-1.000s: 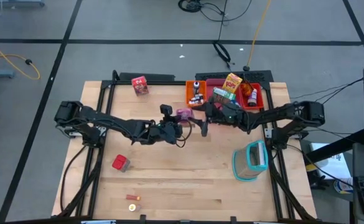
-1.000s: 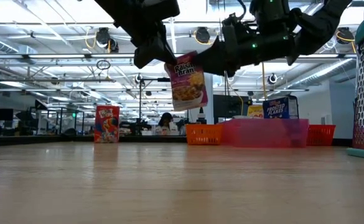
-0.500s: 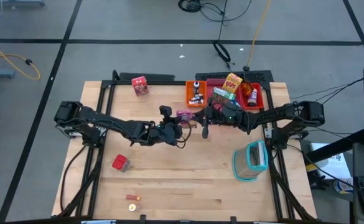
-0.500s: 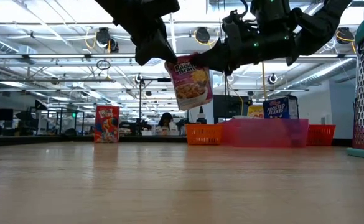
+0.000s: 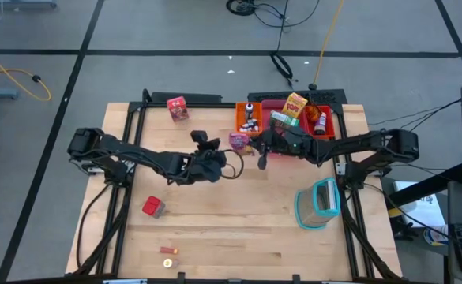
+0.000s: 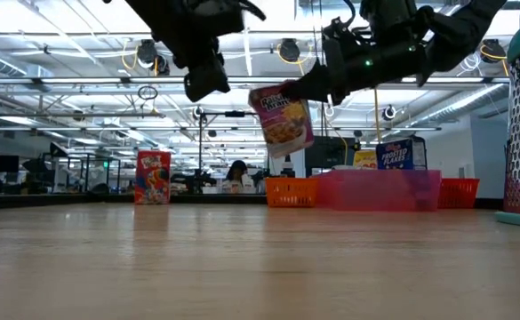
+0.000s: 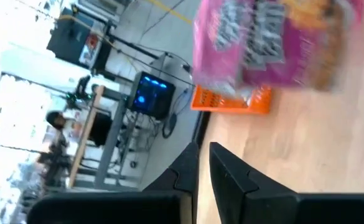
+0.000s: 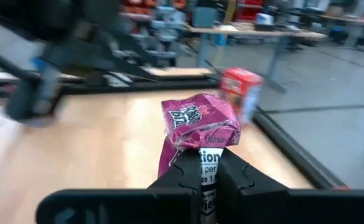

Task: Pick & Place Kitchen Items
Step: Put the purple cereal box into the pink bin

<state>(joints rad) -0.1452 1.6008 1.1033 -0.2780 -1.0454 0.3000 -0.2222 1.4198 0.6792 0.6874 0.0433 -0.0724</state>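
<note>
Right gripper (image 8: 208, 163) is clamped on the top edge of the purple cereal box (image 6: 284, 118), holding it up in the air over the back-middle of the table (image 5: 238, 213), just in front of the orange tray (image 5: 241, 118). Low view: box hangs with its long axis roughly vertical, tilted a bit, printed front facing the camera, gripped end up. Right wrist view: fingers (image 8: 183, 169) pinch the box edge between them; the rest of the box sticks out past the fingertips.

Left gripper (image 5: 201, 140) sits just beside the box, not touching it; its fingers (image 7: 231, 180) stand only a narrow slit apart w/ nothing between them. Left wrist view shows the box blurred, a little way ahead of the fingertips.

Other things, big to small:
- Clear container w/ teal rim (image 5: 319, 203) on the right side of the table, near the front, well apart from both grippers.
- Pink tray (image 5: 272, 106) and red tray (image 5: 325, 130) at the back right next to the orange one, w/ a yellow box (image 5: 295, 105) and small bottles inside.
- Red box (image 5: 178, 106) upright at the back left, alone.
- Red cube (image 5: 152, 207) front left.
- Small orange-brown bits (image 5: 168, 251) near the front edge.
</note>
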